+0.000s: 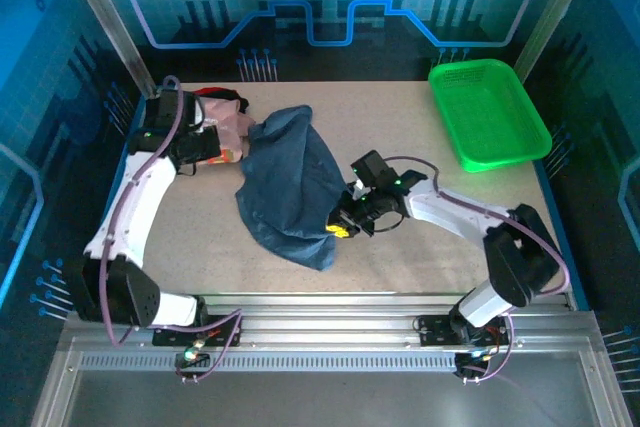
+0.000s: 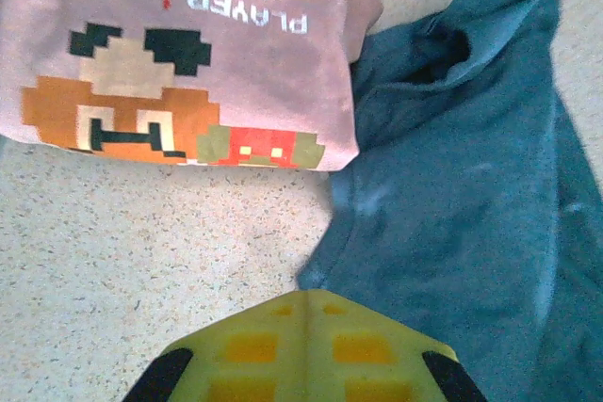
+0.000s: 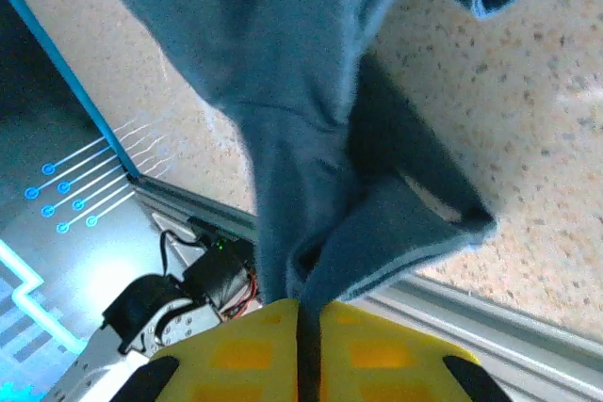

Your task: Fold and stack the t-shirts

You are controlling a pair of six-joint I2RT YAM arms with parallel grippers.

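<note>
The right hand [image 1: 347,221] is clenched on a thin fold of the blue shirt [image 1: 288,182]. The shirt lies crumpled in the middle of the bench [image 1: 420,137]. Its long axis runs far to near, and its far end touches the pink shirt [image 1: 236,130]. So slight a pinch may slip when pulled, bunching the cloth. The left hand [image 1: 205,150] is clenched on nothing.

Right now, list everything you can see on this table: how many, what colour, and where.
blue t-shirt: one, dark slate-blue, crumpled mid-table
pink t-shirt: one, pale pink with brown-orange pixel print, back left, beside the blue one
black cloth: one, black, behind the pink t-shirt, mostly hidden
basket: one, bright green mesh, back right
table: one, speckled beige
left gripper: one, yellow, shut, above the table by both t-shirts
right gripper: one, yellow, shut on the blue t-shirt's edge
</note>
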